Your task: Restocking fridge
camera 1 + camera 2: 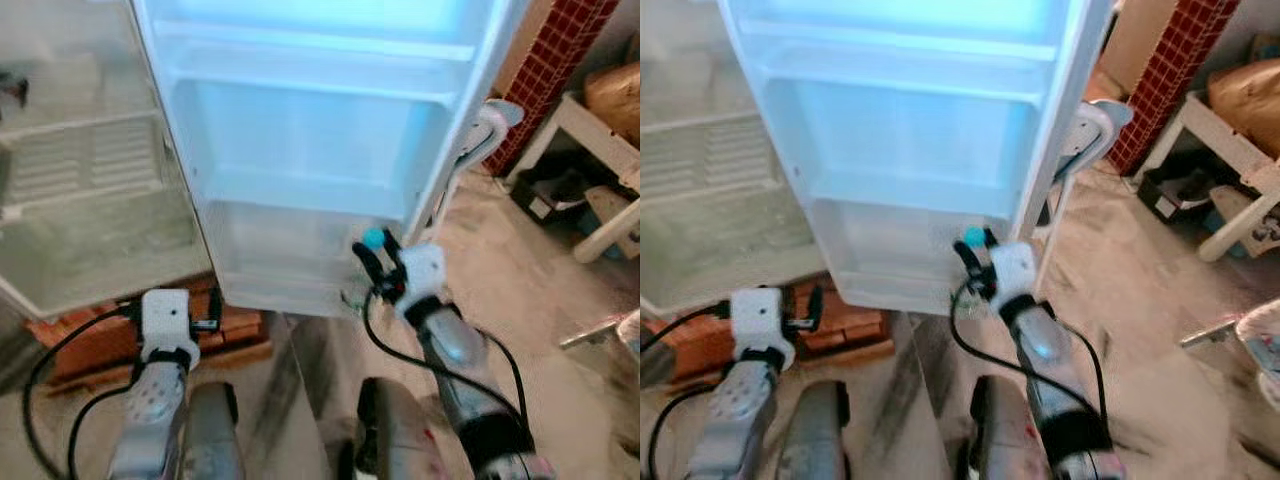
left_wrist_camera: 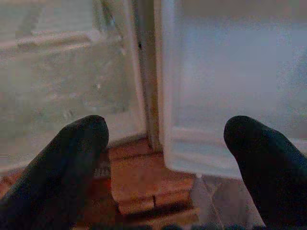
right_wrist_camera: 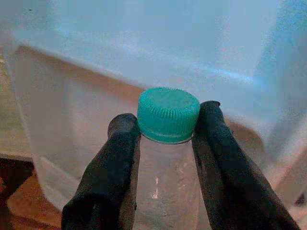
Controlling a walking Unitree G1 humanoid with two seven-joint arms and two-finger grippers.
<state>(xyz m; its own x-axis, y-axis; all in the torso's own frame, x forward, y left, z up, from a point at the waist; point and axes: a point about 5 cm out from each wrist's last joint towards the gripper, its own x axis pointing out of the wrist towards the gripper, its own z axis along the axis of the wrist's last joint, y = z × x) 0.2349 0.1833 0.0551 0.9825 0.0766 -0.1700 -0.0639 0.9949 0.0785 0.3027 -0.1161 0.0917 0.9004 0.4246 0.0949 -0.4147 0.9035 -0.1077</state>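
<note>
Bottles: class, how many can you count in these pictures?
1: a clear bottle with a green cap, held in the right hand before the fridge door's lowest shelf. Others may be hidden.

Fridge door (image 1: 320, 150) cut off at the top edge. Clear bottle (image 3: 165, 187) cropped below the neck in the right wrist view; mostly hidden behind the right gripper (image 1: 380, 262) from the head. White bench (image 1: 600, 150) cropped at right.
</note>
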